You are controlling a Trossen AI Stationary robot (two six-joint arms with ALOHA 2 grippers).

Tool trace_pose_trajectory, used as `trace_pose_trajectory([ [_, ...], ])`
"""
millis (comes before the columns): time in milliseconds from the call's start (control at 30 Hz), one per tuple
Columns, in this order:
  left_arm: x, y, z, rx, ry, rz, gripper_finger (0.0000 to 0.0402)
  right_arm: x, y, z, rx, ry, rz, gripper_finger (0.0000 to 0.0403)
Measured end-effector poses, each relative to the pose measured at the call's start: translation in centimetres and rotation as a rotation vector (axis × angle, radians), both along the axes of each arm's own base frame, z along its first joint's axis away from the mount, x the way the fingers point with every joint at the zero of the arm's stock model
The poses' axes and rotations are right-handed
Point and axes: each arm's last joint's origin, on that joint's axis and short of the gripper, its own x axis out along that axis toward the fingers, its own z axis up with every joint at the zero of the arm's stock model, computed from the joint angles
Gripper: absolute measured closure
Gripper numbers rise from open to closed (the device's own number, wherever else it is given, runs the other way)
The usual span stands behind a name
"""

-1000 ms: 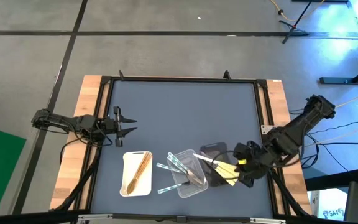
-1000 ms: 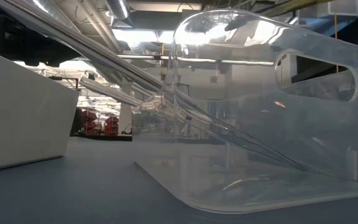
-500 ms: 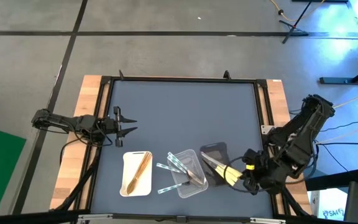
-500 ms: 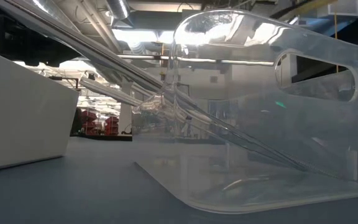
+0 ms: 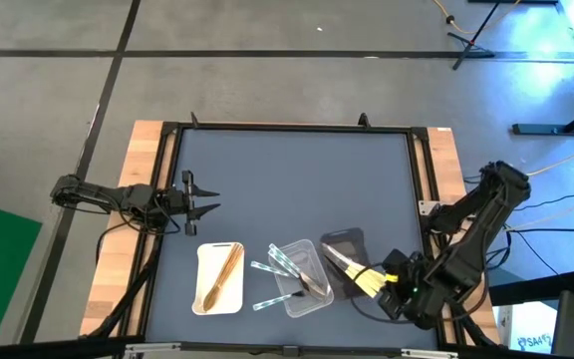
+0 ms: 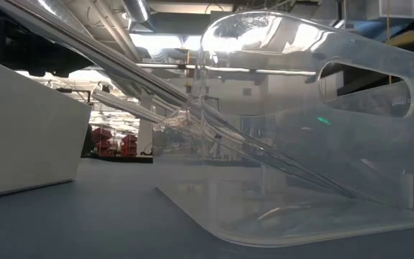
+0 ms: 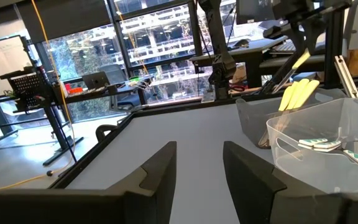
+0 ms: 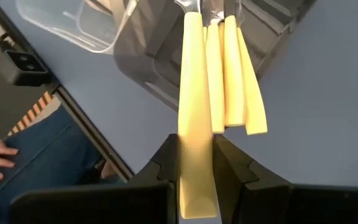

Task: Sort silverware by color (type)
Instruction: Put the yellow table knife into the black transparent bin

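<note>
Three trays sit in a row near the front edge of a grey table (image 5: 297,189): a white tray (image 5: 219,278) holding brown wooden utensils (image 5: 225,273), a clear tray (image 5: 302,276) with teal-and-white-handled utensils (image 5: 285,262), and a black tray (image 5: 344,261). At the black tray's front corner, the right gripper (image 5: 395,283) pinches one yellow utensil (image 8: 195,124) of a small bunch. Over the table's left edge hangs the left gripper (image 5: 205,198), its jaws spread and empty.

Yellow utensil (image 8: 196,155) end past frame edge
</note>
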Motion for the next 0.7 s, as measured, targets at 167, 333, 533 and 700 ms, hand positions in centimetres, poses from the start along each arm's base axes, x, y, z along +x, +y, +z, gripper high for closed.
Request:
trace_pose_trajectory([
  [167, 0.0, 0.0, 0.0, 0.0, 0.0, 0.0, 0.0276, 0.3, 0.4, -0.8, -0.014, 0.024, -0.039, 0.0356],
  [333, 0.0, 0.0, 0.0, 0.0, 0.0, 0.0, 0.0276, 0.6, 0.8, -1.5, -0.038, 0.041, -0.041, 0.0356],
  [533, 0.0, 0.0, 0.0, 0.0, 0.001, -0.001, 0.0276, 0.9, 1.2, -2.3, -0.059, 0.059, -0.043, 0.0356],
  [700, 0.0, 0.0, 0.0, 0.0, 0.0, 0.0, 0.0276, 1.5, 0.9, -2.5, -0.03, 0.113, -0.056, 0.0356],
])
